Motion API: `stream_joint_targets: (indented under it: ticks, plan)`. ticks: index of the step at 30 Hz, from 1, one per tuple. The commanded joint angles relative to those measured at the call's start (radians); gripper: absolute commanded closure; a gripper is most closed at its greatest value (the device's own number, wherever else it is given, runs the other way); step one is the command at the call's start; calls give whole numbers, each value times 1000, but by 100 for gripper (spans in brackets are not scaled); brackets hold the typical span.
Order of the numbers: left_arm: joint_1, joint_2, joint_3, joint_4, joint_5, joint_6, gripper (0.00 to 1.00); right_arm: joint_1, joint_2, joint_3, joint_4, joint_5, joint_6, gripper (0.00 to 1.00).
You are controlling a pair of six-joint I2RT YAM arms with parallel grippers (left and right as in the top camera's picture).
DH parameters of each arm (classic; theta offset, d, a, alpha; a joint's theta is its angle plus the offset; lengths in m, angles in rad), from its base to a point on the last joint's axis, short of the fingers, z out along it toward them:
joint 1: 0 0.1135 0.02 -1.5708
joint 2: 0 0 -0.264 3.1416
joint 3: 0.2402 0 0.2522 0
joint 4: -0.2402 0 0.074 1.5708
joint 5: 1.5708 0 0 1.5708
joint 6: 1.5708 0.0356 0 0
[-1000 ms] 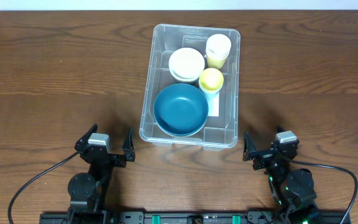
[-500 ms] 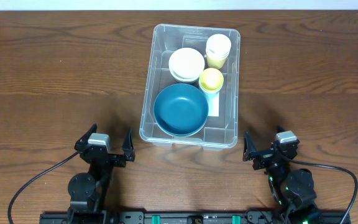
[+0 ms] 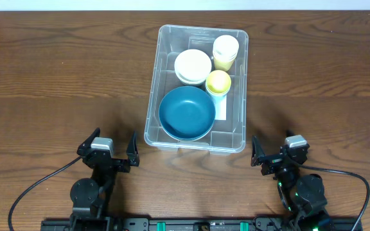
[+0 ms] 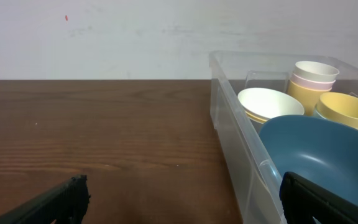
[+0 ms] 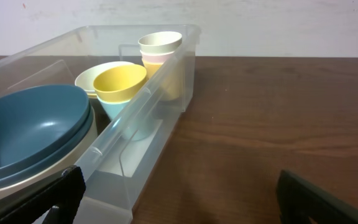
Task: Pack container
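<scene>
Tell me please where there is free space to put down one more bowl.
Bare table lies wide to the left of the container and to its right. Inside is crowded: blue bowl, white bowls, two cup stacks; only its near-right and far-left corners are bare.

Ahead of the black left gripper (image 3: 114, 140), the clear container (image 3: 154, 83) holds a teal-blue bowl (image 3: 186, 113), a white bowl (image 3: 192, 64), a yellow cup (image 3: 218, 81) and a cream-topped cup stack (image 3: 225, 46). The table (image 3: 56, 77) is dark brown woodgrain.

A blue bowl (image 3: 186, 113) sits mid-frame in the clear container, with white bowls (image 3: 193, 65) above it and a yellow cup (image 3: 218, 81) and cup stack (image 3: 225, 49) to the right.
</scene>
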Motion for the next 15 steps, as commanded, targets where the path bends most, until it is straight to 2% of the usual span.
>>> stream_joint_targets:
  ticks: [1,6,12,15]
  plan:
    - [-4,-6,-35,-10,-15,10,2,-6,-1,-4,-1,14,-15,1]
    - [-4,-6,-35,-10,-15,10,2,-7,-1,-3,-1,34,-52,1]
    - [-4,-6,-35,-10,-15,10,2,-14,0,-3,15,229,-495,1]
    - [-4,-6,-35,-10,-15,10,2,-14,0,-3,19,352,-640,1]
